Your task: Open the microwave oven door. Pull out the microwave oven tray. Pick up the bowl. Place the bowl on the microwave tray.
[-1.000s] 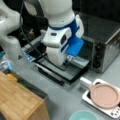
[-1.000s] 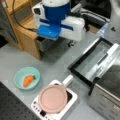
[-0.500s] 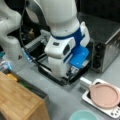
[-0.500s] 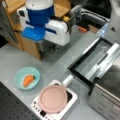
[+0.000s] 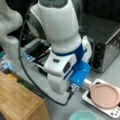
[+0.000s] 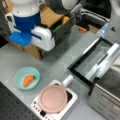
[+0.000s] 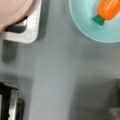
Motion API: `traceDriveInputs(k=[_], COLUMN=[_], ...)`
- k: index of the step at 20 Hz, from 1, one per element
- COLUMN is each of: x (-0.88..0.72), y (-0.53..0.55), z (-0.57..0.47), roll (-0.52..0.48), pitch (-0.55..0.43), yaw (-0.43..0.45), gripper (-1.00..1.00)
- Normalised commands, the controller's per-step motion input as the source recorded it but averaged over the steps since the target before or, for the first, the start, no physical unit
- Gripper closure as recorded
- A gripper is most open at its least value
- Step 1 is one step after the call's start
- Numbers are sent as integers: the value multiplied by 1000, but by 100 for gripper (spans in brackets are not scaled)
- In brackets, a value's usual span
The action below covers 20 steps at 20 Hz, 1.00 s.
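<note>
Oven door point(image 6: 96, 61) dropped open, lying flat in front of oven point(image 6: 110, 100). Tray not made out. Bowl point(image 6: 26, 78) on grey table point(image 6: 57, 65), toward a front view's left, well apart from oven, carrying a toy carrot point(image 6: 28, 80). Pink plate point(image 6: 53, 98) on white base point(image 6: 65, 108) just beside bowl. Gripper fingers hidden behind arm point(image 5: 62, 50); open or closed: cannot tell. Nothing seen held.
</note>
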Motion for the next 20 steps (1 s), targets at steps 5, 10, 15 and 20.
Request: traceDriveInputs(k=[5, 10, 15, 20], x=[416, 330, 337, 321], y=[-362, -341, -400, -335], z=[16, 5, -16, 23], roll=[-62, -19, 31, 104], pitch=[131, 97, 93, 92], yaw=[165, 158, 161, 140], gripper=[-100, -100, -100, -100])
